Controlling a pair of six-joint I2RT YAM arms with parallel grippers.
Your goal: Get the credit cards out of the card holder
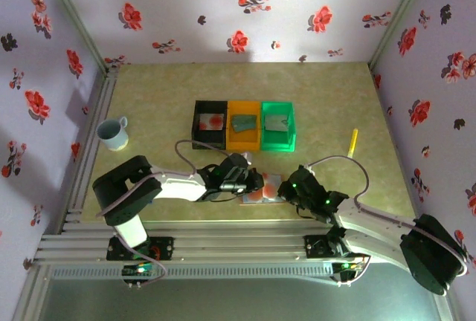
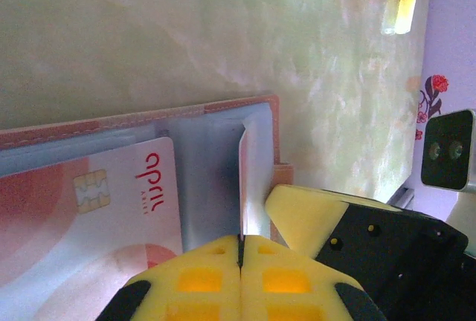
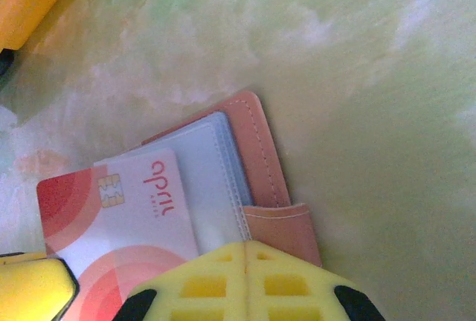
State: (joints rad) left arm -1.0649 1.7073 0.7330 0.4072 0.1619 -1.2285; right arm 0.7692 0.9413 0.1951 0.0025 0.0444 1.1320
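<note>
Card holder (image 3: pixel 262 150) is lying open, left claw (image 2: pixel 239 243) clamping its clear sleeve (image 2: pixel 245 159), right claw (image 3: pixel 245 248) closed at its edge.

The table (image 1: pixel 163 98) is pale yellow-green, marbled with whitish clouds. The walls (image 1: pixel 260 9) are lilac-white, printed with red flowers and dark leaves. Of the 3 bins, the black bin (image 1: pixel 199 141) is on the left, the orange bin (image 1: pixel 244 141) is in the middle and the green bin (image 1: pixel 291 131) is on the right. The mug (image 1: pixel 114 134) is pale blue-white and the pen (image 1: pixel 353 141) is yellow. The card holder (image 3: pixel 264 157) is pinkish-tan outside with matching stitching, and blue-grey inside. The credit card (image 3: pixel 119 209) is pale, with red-orange arcs, a gold chip and red lettering. The left tool (image 2: pixel 239 245) and right tool (image 3: pixel 245 250) are yellow and black.
</note>
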